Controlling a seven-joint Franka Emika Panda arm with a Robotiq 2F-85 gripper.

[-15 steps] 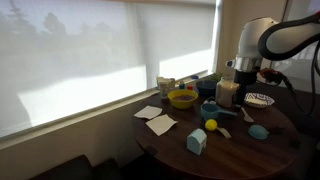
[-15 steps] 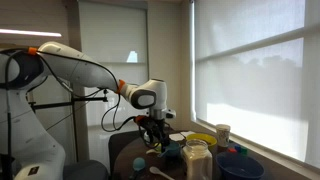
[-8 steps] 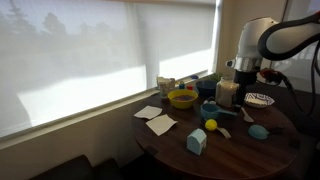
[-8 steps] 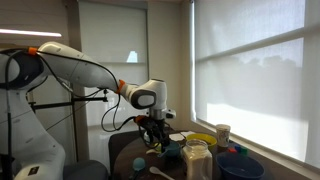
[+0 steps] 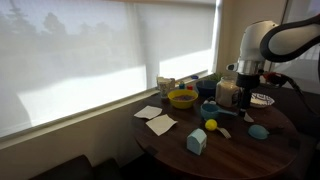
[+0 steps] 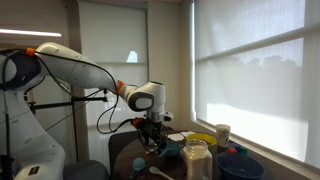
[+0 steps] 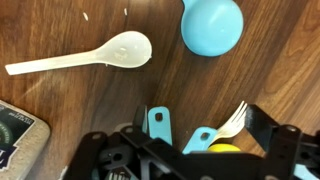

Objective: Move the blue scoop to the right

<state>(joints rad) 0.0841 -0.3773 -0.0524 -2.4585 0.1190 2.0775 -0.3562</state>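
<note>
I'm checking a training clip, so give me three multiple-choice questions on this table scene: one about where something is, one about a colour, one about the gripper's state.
1. In the wrist view, where does the blue scoop lie against the white spoon?
A. nearer the picture's right edge
B. nearer its left edge
C. on top of it

2. The ball near the pale blue box is
A. red
B. yellow
C. green

3. The gripper is
A. shut on the scoop
B. shut on the spoon
C. open, holding nothing

Answers: A, the scoop sits apart, past the spoon's bowl end; B, it shows yellow in an exterior view; C, bare wood shows between its fingers.
</note>
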